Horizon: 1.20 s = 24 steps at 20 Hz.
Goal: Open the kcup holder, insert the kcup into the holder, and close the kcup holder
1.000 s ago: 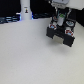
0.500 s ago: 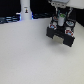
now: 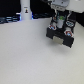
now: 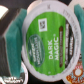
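A: Tool?
B: Clamped on the kcup; teal pads press its sides, green "Dark Magic" lid facing the wrist camera.
A: Kcup location?
B: Held directly above the kcup holder.
A: Holder?
B: Black, on white surface, exterior view's right.

The arm's wrist was white and blocky, with a dark gripper below it. Up close, its fingers carried teal ribbed pads on black backing, too blurred for finer detail.
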Tool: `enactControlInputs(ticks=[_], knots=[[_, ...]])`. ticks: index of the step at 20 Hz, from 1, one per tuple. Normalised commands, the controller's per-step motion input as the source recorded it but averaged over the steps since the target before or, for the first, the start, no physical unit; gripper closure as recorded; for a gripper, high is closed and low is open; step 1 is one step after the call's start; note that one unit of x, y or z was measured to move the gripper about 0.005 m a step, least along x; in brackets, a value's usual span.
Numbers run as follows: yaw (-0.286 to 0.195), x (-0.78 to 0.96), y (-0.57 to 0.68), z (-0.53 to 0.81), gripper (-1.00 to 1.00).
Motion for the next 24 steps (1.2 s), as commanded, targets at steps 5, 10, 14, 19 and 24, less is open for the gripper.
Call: enactControlInputs(ticks=[5,10,14,19,24], knots=[[0.0,0.37,0.26,0.26,1.0],[0.002,0.19,0.14,0.01,1.0],[-0.006,0.02,0.01,-0.28,1.0],[-0.007,0.0,0.0,-0.32,1.0],[0.0,0.05,0.16,0.06,1.0]])
